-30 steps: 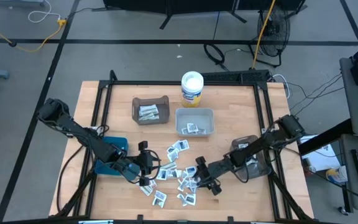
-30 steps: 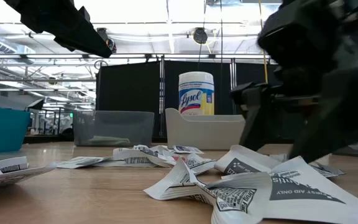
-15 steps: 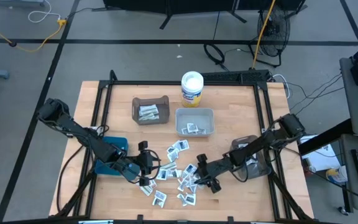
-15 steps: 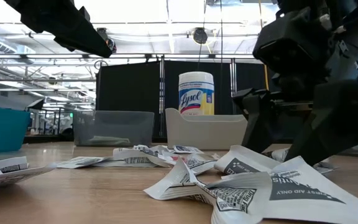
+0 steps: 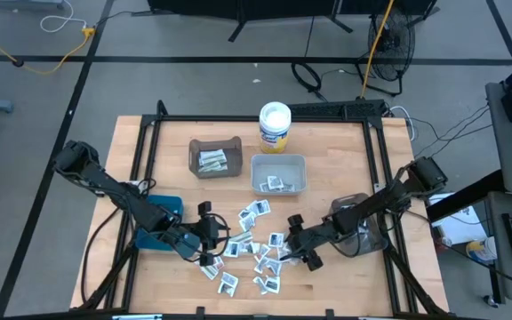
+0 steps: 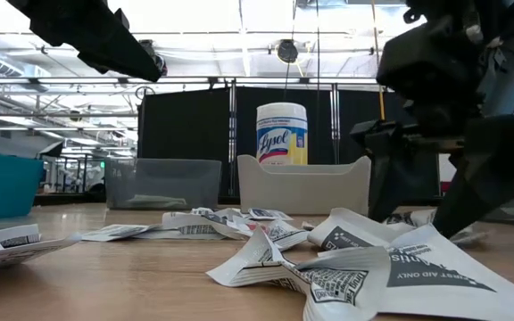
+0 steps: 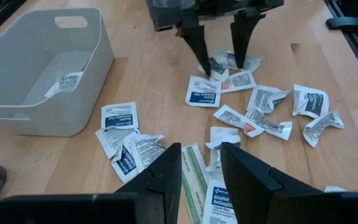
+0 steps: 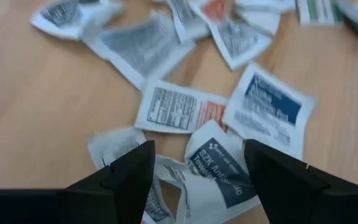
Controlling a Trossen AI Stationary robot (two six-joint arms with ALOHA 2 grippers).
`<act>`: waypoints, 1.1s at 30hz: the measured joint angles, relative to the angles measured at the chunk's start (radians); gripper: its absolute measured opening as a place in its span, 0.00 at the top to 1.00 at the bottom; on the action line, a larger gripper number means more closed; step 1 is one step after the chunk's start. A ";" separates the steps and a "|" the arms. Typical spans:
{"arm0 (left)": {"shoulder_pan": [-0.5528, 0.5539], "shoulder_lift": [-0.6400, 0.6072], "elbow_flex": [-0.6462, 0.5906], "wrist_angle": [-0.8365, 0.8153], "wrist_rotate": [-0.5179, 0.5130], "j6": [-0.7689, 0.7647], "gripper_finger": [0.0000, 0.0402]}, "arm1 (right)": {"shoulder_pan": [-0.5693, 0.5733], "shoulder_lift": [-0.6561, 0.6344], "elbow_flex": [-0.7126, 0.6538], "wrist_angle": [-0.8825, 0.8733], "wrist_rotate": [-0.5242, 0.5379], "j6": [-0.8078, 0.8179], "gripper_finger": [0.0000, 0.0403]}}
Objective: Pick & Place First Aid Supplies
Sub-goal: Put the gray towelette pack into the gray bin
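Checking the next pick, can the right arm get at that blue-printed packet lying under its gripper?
Probably yes. The right gripper hangs open just above the blue-printed packet, nothing between them, though other packets crowd and overlap it.

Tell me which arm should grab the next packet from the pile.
Probably the right: its hand is open, fingers straddling a packet on the table. The left hand hangs at the pile's other side.
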 joint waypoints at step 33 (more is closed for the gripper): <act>0.000 0.000 0.000 0.041 -0.001 0.022 0.71 | -0.012 -0.001 -0.024 -0.002 -0.004 0.127 0.50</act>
